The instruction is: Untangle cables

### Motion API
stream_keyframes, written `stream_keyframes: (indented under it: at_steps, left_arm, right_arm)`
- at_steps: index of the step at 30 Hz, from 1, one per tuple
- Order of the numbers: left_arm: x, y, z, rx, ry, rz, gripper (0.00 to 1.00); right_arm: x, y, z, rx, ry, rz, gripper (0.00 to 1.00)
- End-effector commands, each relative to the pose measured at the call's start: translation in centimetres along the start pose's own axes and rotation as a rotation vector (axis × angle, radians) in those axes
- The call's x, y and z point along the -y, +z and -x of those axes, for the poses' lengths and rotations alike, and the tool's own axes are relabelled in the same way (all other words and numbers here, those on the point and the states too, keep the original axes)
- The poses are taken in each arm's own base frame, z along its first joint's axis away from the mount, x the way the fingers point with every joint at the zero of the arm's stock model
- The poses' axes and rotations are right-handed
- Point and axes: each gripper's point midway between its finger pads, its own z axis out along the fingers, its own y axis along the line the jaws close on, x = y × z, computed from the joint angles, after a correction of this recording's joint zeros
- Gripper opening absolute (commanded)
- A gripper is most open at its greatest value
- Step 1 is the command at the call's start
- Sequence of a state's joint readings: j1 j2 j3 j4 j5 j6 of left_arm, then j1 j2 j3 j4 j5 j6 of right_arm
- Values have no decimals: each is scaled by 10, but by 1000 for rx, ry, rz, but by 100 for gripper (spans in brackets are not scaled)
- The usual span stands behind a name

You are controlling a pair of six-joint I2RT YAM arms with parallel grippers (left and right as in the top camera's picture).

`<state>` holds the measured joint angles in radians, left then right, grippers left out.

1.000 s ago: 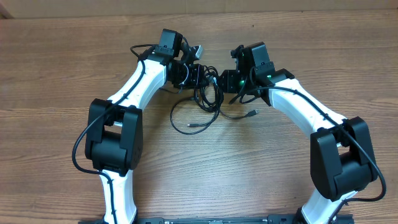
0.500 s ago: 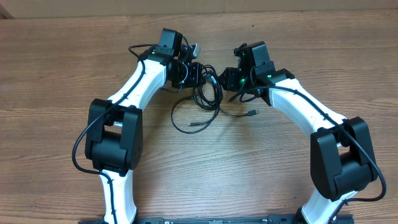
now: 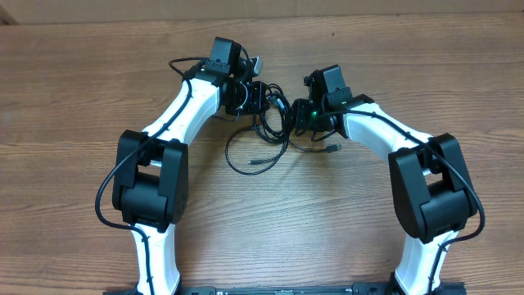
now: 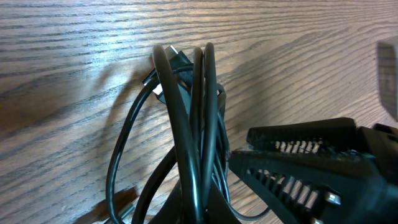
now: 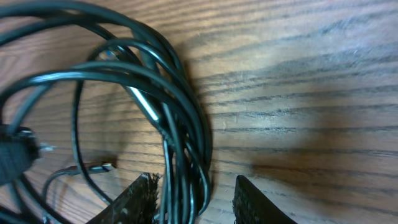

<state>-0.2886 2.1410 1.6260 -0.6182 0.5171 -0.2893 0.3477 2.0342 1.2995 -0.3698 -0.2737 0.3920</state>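
Observation:
The cables (image 3: 273,124) are a bundle of thin black cords in the upper middle of the wooden table, with a loop trailing down to a plug tip (image 3: 255,163). Another plug tip (image 3: 332,149) lies to the right. My left gripper (image 3: 260,100) is shut on the bundle's upper left. In the left wrist view the cables (image 4: 186,112) rise from the closed left gripper (image 4: 202,214). My right gripper (image 3: 296,115) stands open at the bundle's right side. In the right wrist view several strands of the cables (image 5: 180,106) run between the fingers of the right gripper (image 5: 196,202).
The two grippers sit close together, and the right gripper (image 4: 311,168) fills the lower right of the left wrist view. The black elbow of the left arm (image 3: 147,176) and that of the right arm (image 3: 430,184) flank the middle. The table's far edge (image 3: 262,10) is just behind.
My right arm has come down and its open fingers now straddle the right side of the bundle. The left gripper and the cables have stayed where they were.

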Motion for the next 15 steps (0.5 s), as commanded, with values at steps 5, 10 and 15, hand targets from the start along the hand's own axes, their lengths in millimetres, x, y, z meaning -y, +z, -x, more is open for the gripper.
stream_keyframes:
  at_steps: [5, 10, 15]
  left_arm:
    - [16, -13, 12, 49, 34, 6, 4]
    - [18, -12, 11, 47, 37, 5, 4]
    - [20, -11, 10, 44, 42, 2, 4]
  right_arm:
    - [0, 9, -1, -1, 3, 17, 36]
    - [-1, 10, 1, 9, -1, 22, 36]
    - [2, 14, -1, 1, 2, 19, 34]
